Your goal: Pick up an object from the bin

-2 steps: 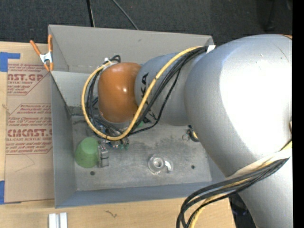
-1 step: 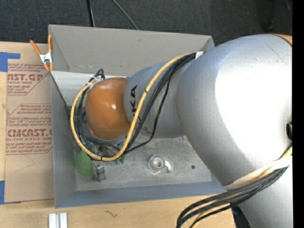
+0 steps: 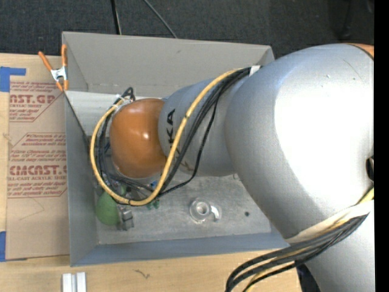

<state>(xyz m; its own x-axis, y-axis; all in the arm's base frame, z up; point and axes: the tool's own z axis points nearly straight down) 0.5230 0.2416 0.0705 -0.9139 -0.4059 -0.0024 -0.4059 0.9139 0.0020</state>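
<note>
Gripper point(image 3: 126, 218) low in lower-left corner of grey metal bin point(image 3: 79, 181), camera view. Mostly hidden under arm's orange wrist cover point(image 3: 137, 137); cannot tell whether spread or clenched, or whether grasping anything. Its grey tip sits just beside rounded green object point(image 3: 105, 208), near bin's left wall. Small clear ring-shaped object point(image 3: 202, 210) lies well apart on bin floor, to right. Yellow cable point(image 3: 94, 145) loops around cover.

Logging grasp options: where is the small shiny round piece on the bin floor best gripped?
The small shiny round piece lies flat, apart from the green rounded lump; likely best pinched across its outer rim, coming straight down from above.
</note>
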